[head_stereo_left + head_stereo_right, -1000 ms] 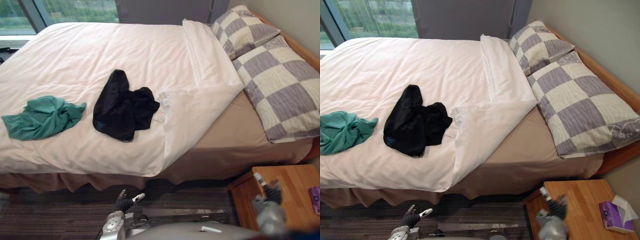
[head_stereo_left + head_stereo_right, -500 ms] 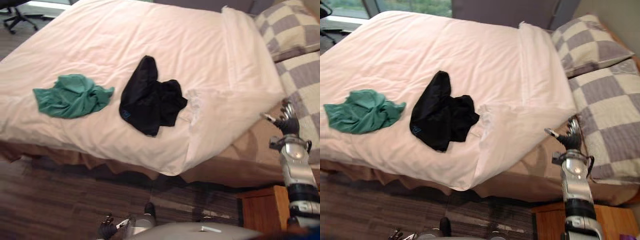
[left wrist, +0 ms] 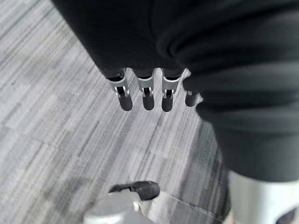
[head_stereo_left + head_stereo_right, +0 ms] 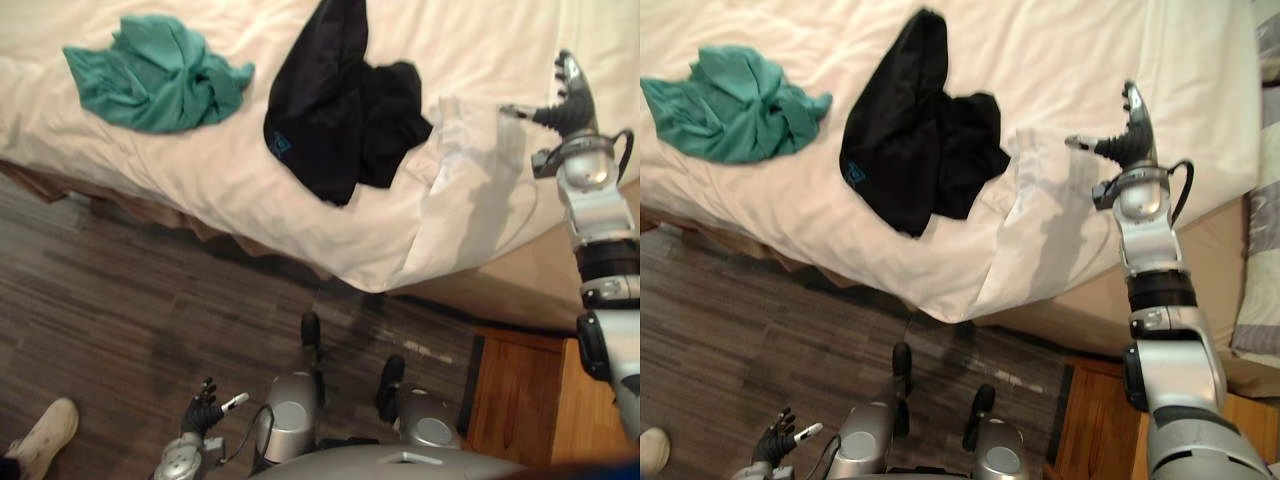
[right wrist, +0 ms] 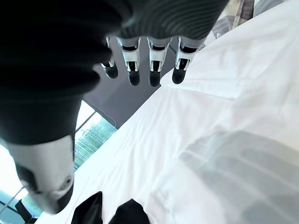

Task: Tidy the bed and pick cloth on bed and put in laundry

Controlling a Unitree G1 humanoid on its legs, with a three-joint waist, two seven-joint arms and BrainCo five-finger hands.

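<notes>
Starting at the left, the green cloth lies bunched on the white duvet near the bed's edge; the black cloth lies spread beside it, not touching it; both sit where they did a second ago, since their shift across the picture comes from the head camera tipping down and closer; the left hand hangs low over the floor as before, fingers straight and empty; further right, the right hand has risen from beside the wooden nightstand to hover over the duvet's turned-back corner, fingers straight, thumb spread, holding nothing; bed-tidying seems to come first, probably by flattening that corner; neither cloth is lifted yet.
</notes>
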